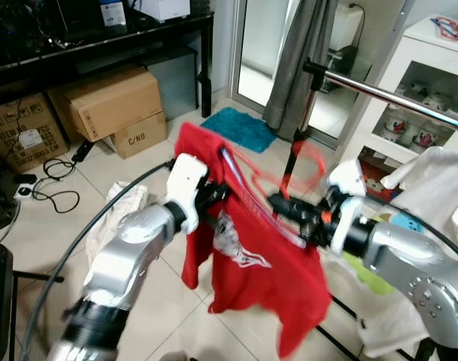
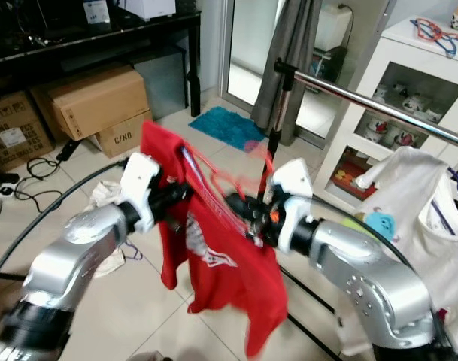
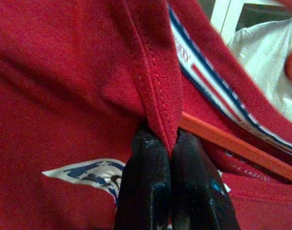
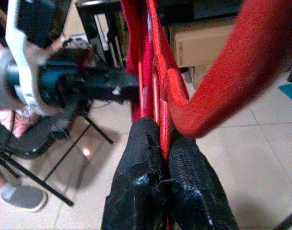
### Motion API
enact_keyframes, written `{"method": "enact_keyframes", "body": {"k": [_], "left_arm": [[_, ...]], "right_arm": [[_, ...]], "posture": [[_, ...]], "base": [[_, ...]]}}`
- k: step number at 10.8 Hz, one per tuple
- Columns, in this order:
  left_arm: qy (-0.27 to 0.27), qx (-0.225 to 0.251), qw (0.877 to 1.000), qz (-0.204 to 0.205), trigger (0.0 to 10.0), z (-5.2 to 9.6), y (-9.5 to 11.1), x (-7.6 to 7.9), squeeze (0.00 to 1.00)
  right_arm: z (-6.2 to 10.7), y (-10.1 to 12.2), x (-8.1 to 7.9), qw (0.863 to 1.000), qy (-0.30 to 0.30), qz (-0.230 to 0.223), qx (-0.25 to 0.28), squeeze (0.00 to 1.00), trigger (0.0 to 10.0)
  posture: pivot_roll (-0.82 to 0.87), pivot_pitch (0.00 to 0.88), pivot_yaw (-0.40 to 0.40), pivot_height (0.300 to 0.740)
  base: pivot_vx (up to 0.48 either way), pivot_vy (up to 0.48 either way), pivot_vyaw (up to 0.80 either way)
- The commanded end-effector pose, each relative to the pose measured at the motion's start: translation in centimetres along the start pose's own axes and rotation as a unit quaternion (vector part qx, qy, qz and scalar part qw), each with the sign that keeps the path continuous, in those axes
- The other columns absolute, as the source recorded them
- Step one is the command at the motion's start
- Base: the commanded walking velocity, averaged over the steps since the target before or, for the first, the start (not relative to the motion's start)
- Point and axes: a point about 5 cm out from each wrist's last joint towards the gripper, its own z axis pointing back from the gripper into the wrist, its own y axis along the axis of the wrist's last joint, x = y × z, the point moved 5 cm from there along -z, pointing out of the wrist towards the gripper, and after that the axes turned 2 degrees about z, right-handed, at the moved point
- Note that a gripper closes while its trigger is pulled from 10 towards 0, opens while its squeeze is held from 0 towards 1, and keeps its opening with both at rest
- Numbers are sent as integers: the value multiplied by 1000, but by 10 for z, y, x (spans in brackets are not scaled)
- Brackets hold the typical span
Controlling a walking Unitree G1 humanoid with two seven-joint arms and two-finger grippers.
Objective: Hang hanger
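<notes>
With the left gripper (image 3: pixel 170 143) pinched on the red shirt (image 1: pixel 251 256) and the right gripper (image 4: pixel 164 139) clamped on the hanger (image 1: pixel 307 162), the hook should be lifted over the rail (image 1: pixel 394 96).

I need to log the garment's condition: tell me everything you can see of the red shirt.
The red shirt is a soft knit with a blue-and-white striped neckline and a printed chest graphic. It hangs crumpled on a red hanger, held in mid-air below the metal rail. The left claw pinches a fold of it; the right claw grips the hanger.
</notes>
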Motion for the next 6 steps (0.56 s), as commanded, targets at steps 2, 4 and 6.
{"method": "enact_keyframes", "body": {"k": [2, 4, 6], "left_arm": [[3, 58, 998, -23, 0, 20, 44, -4, 0], [5, 57, 998, -15, 0, 27, 49, -7, 0], [43, 37, 998, -4, 0, 20, 32, -16, 0]], "right_arm": [[14, -30, 13, 997, -22, -6, -79, 0, 0], [17, -26, 27, 996, -47, 0, -71, 0, 0], [13, -9, 21, 999, -31, -4, -27, 0, 0]], "posture": [[80, 0, -40, 740], [89, 0, -37, 740], [82, 0, -30, 740]], "base": [[0, 0, 0], [0, 0, 0], [0, 0, 0]]}}
